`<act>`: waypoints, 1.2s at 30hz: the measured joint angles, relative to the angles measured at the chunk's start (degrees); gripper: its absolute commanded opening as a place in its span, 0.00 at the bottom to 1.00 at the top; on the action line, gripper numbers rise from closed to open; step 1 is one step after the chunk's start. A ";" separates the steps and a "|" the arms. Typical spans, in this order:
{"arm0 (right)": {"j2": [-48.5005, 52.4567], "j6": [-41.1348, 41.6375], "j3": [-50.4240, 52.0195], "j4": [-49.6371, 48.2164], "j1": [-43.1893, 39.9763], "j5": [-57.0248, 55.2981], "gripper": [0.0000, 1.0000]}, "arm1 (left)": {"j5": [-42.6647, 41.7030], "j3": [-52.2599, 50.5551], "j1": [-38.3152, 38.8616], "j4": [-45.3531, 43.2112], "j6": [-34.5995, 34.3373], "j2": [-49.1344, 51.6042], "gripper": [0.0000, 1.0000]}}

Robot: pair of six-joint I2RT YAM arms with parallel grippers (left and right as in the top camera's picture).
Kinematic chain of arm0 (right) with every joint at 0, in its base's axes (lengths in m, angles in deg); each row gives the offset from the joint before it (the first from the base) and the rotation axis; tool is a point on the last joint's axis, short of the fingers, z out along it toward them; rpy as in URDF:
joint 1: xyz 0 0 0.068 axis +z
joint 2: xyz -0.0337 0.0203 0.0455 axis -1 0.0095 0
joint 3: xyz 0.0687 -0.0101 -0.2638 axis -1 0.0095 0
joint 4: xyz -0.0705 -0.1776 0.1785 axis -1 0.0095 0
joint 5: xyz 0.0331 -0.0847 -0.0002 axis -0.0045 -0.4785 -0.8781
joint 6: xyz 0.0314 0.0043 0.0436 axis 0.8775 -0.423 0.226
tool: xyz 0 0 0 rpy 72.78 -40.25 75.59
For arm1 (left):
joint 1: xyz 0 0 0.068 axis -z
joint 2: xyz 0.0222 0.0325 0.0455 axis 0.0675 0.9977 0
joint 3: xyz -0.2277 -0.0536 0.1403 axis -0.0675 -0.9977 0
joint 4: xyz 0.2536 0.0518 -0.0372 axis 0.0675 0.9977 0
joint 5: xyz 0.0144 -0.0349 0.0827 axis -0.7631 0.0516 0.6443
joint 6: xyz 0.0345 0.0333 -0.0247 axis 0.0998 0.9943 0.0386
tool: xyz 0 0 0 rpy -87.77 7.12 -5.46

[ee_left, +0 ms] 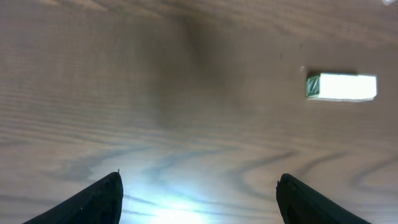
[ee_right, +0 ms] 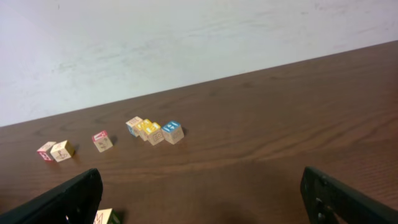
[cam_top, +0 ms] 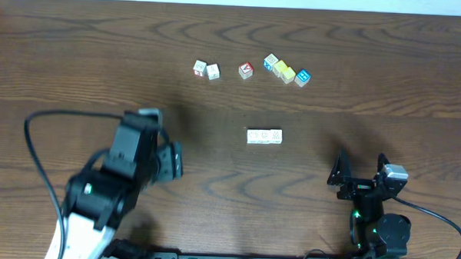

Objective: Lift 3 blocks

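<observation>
Black fingertips point(ee_left: 102, 198) frame the bottom of both wrist views, spread wide with nothing between them. My left gripper point(ee_left: 199, 180) and right gripper point(ee_right: 200, 186) are both released and empty.

Out on the table point(cam_top: 79, 47) lie the blocks point(cam_top: 264, 136), three in one straight row with their sides touching, well apart from either hand. I judge that a row this tight lets me squeeze it end to end and raise all three as one bar.

From above I see my arms flanking the row, one low on each side. The left wrist view shows it only as a glaring white bar up to the right, its seams lost. The right wrist view catches just a block corner at its lower edge, but it shows the coloured cubes point(ee_right: 152, 132) farther back plainly.
</observation>
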 measured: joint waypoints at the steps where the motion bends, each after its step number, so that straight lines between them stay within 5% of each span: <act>1: -0.02 0.00 0.00 0.00 0.00 0.00 0.99 | 0.02 -2.27 0.00 -0.81 1.62 -2.23 0.79; 11: -0.11 -0.02 0.00 0.00 0.00 0.15 0.99 | -4.33 -24.44 -4.92 -11.06 14.58 -25.68 0.79; 19: -0.11 -0.02 0.00 0.00 0.00 0.17 0.99 | -14.86 -29.20 -14.75 -13.31 22.77 -38.42 0.79; 27: -0.11 0.00 0.00 0.00 0.00 0.17 0.99 | -19.96 -33.79 -17.68 -24.37 23.65 -40.17 0.80; 36: -0.11 -0.02 0.00 0.00 0.00 0.17 0.99 | -14.53 -42.27 -17.92 -40.85 17.75 -40.72 0.80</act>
